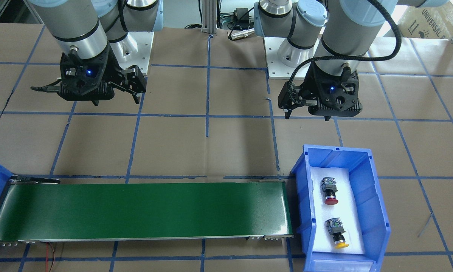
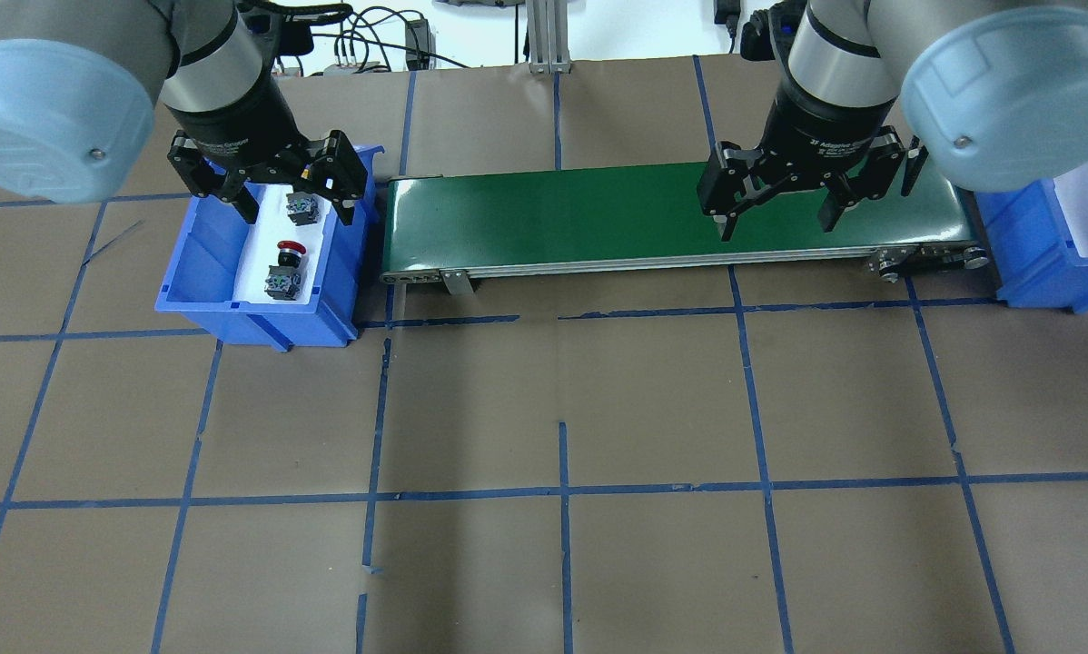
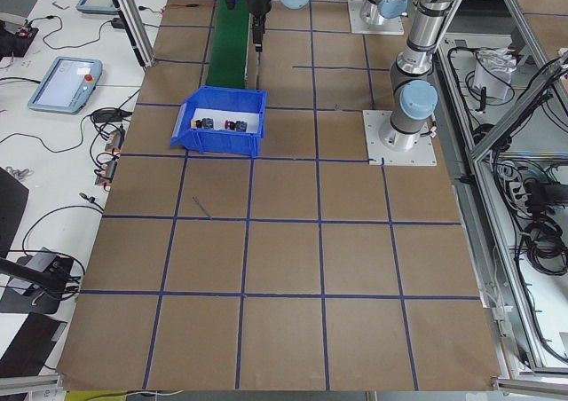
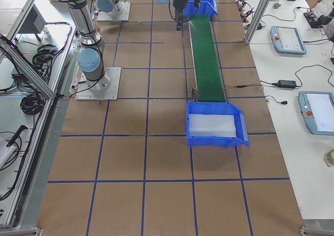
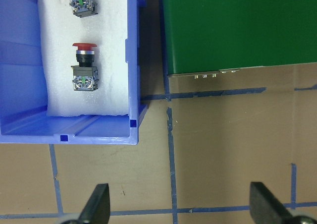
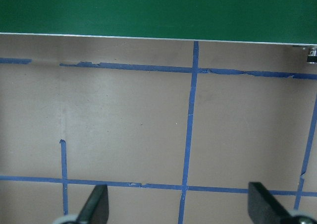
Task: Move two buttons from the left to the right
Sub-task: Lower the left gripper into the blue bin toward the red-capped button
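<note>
Lying beyond left gripper [image 5: 179,204]: 2 buttons [image 5: 83,70].

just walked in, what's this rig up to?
Nothing is being handled yet. The red button and yellow button both lie on white foam in the left bin. The left tool hovers open and empty near that bin. The right tool hovers open and empty by the middle of the belt. Neither button has left its bin.
</note>
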`<act>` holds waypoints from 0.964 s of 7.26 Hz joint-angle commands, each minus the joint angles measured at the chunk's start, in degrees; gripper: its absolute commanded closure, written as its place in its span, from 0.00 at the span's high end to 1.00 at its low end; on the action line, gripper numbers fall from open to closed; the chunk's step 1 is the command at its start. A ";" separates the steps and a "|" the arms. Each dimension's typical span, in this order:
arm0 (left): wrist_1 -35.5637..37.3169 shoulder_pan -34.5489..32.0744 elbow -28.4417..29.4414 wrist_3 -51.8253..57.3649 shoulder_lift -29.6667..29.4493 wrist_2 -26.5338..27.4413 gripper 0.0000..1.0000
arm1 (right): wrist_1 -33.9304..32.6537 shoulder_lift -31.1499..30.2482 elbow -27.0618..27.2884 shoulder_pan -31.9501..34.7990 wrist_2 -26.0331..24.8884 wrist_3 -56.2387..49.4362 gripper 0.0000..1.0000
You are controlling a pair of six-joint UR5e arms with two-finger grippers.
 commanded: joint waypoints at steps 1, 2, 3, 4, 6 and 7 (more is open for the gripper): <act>-0.08 0.08 -0.28 0.09 0.48 -0.01 1.00 | -0.20 0.04 0.00 -0.04 -0.04 0.00 1.00; 0.00 0.09 -0.46 0.18 0.83 -0.01 1.00 | -0.29 0.05 0.00 -0.04 -0.04 0.00 1.00; 0.00 0.17 -0.29 0.18 0.74 -0.09 1.00 | -0.29 0.05 0.00 -0.04 0.05 -0.09 1.00; 0.00 0.26 -0.03 0.35 0.57 -0.09 1.00 | -0.20 0.05 0.00 -0.04 -0.03 -0.09 1.00; 0.35 1.75 1.28 1.32 -0.13 0.08 1.00 | 0.07 -0.04 0.00 -0.21 0.05 0.00 1.00; 0.35 5.15 1.56 1.41 -1.44 -0.09 0.98 | -0.11 -0.04 0.00 -0.21 -0.03 -0.09 1.00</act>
